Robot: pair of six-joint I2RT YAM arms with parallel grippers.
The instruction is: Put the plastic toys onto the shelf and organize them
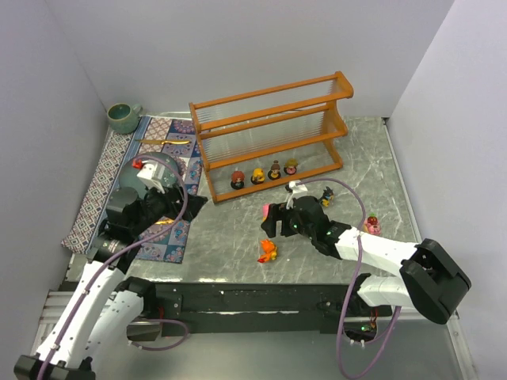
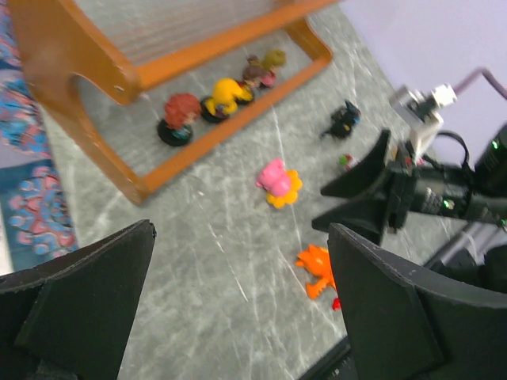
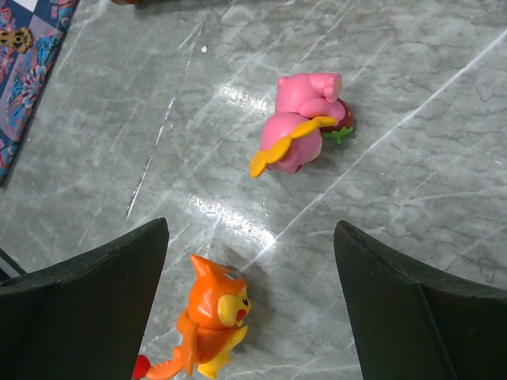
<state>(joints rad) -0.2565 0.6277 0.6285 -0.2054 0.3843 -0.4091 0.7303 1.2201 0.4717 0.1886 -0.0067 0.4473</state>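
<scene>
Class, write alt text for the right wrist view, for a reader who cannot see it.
An orange toy sits on the grey table between the fingers of the open right tool; a pink toy lies just beyond.

No writing, label or number can be read anywhere.

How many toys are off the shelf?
4: a pink toy and an orange toy below the right gripper, a black toy nearer the shelf, a pink-red toy far right. Arms may hide more.

Four toys [image 1: 257, 176] on shelf [image 1: 339, 111], mat [image 1: 99, 190] left
</scene>
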